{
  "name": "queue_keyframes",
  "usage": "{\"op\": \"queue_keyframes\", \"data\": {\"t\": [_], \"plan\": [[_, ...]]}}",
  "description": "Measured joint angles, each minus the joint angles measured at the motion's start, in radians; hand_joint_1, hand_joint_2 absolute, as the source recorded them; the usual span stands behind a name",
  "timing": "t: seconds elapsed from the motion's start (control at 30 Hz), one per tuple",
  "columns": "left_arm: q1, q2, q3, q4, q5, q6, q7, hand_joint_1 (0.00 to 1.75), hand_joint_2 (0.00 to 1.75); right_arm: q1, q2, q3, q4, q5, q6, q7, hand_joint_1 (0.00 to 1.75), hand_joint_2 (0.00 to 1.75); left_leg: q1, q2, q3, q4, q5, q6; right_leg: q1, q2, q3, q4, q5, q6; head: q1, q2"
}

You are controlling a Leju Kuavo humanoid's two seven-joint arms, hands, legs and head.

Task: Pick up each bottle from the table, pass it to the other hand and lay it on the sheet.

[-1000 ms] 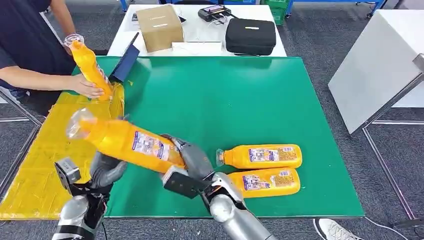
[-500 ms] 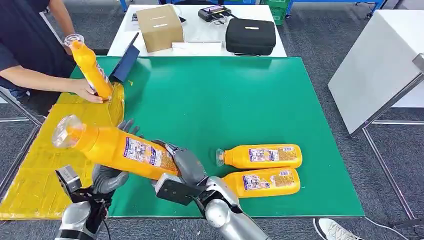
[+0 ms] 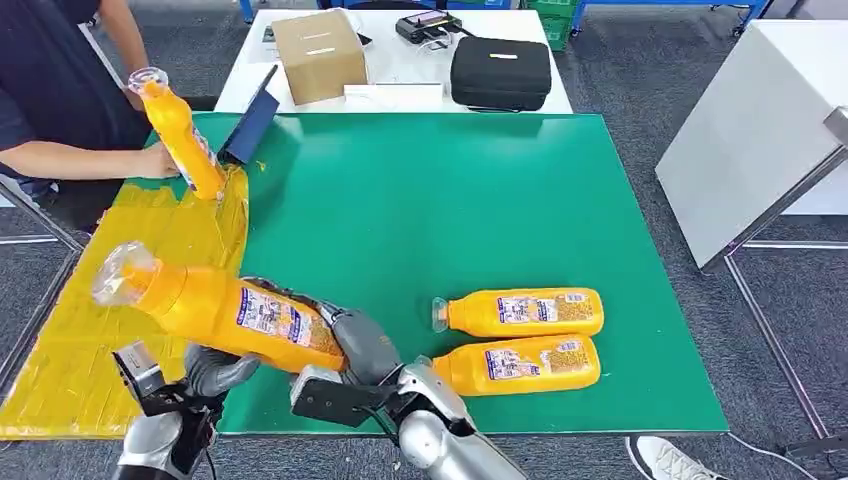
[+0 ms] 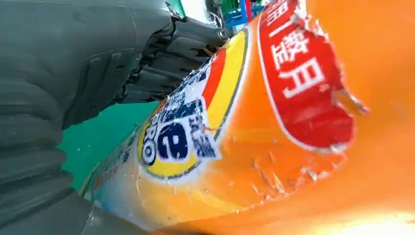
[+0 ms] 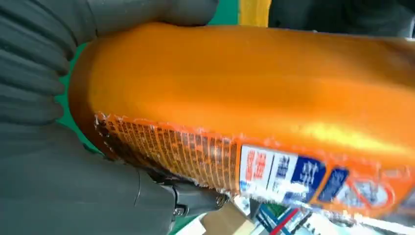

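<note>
Gripped the bottle (image 3: 225, 310) by its base end with the right hand (image 3: 360, 345), fingers wrapped round the bottom, as the right wrist view showed. Kept it aloft and slanted, cap end up and out over the yellow sheet (image 3: 60, 340), base end over the near edge of the green bench (image 3: 420, 200): apparently the middle of the pass. Cupped the left hand (image 3: 215, 368) beneath the label stretch, close against the body; could not tell whether its fingers had closed. Judged the base grip chosen to leave the middle free for the receiving hand. Left two lying bottles (image 3: 520, 312) side by side on the bench to the right, caps toward the robot's hands, likely awaiting their turn. Saw a person's hand (image 3: 155, 160) beside a tilted bottle (image 3: 180, 135) at the sheet's far corner.
</note>
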Motion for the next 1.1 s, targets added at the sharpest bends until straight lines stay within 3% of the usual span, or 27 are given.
{"op": "queue_keyframes", "data": {"t": [0.3, 0.33, 0.37, 0.6, 0.73, 0.97, 1.1], "plan": [[0.003, 0.003, 0.000, 0.002, 0.000, 0.000, 0.000, 1.75, 1.75, -0.006, 0.012, 0.001, 0.042, 0.009, -0.009, -0.001, 1.75, 1.75, 0.000, 0.000, 0.000, 0.000, 0.000, 0.000, 0.000, 0.000, -0.001, 0.000, 0.000, 0.000, 0.000, 0.000], [0.004, 0.003, 0.000, 0.003, 0.000, 0.000, 0.000, 1.75, 1.75, -0.006, 0.013, 0.001, 0.044, 0.010, -0.010, -0.001, 1.57, 1.75, 0.000, 0.000, 0.000, 0.000, 0.000, 0.000, 0.000, 0.000, -0.001, 0.000, 0.000, 0.000, 0.000, 0.000], [0.004, 0.003, 0.000, 0.004, -0.004, 0.011, 0.004, 1.75, 1.75, -0.006, 0.013, 0.000, 0.047, 0.013, -0.015, -0.001, 0.05, 1.75, 0.000, 0.000, 0.000, 0.000, 0.000, 0.000, 0.000, 0.000, -0.001, 0.000, 0.000, 0.000, 0.000, 0.000], [-0.026, -0.010, -0.008, 0.004, -0.376, 0.403, 0.059, 1.75, 1.75, 0.007, -0.019, -0.019, 0.052, 0.090, -0.069, 0.066, 0.00, 1.75, 0.000, 0.000, 0.000, 0.000, 0.000, 0.000, 0.000, 0.000, -0.001, 0.000, 0.000, 0.000, 0.000, 0.000], [-0.059, -0.018, 0.024, 0.012, -0.586, 0.632, 0.097, 1.75, 1.75, 0.055, -0.071, -0.053, -0.033, 0.119, -0.059, 0.075, 0.00, 1.75, -0.001, 0.000, 0.000, 0.000, 0.000, 0.000, 0.000, 0.000, 0.000, 0.000, 0.001, 0.000, -0.001, 0.000], [-0.079, -0.005, 0.134, 0.082, -0.916, 0.918, 0.147, 1.75, 1.75, 0.147, -0.242, -0.153, -0.288, 0.092, 0.004, 0.072, 0.00, 1.75, -0.001, -0.001, -0.001, 0.000, 0.000, 0.000, 0.000, -0.001, 0.000, 0.000, 0.000, 0.001, 0.000, 0.000], [-0.072, 0.019, 0.168, 0.134, -1.266, 1.066, 0.269, 1.75, 1.75, 0.208, -0.350, -0.207, -0.418, 0.046, 0.030, 0.043, 0.00, 1.75, -0.001, -0.002, -0.002, 0.000, 0.000, 0.001, -0.001, -0.001, 0.000, -0.001, 0.000, 0.001, 0.000, 0.000]]}}
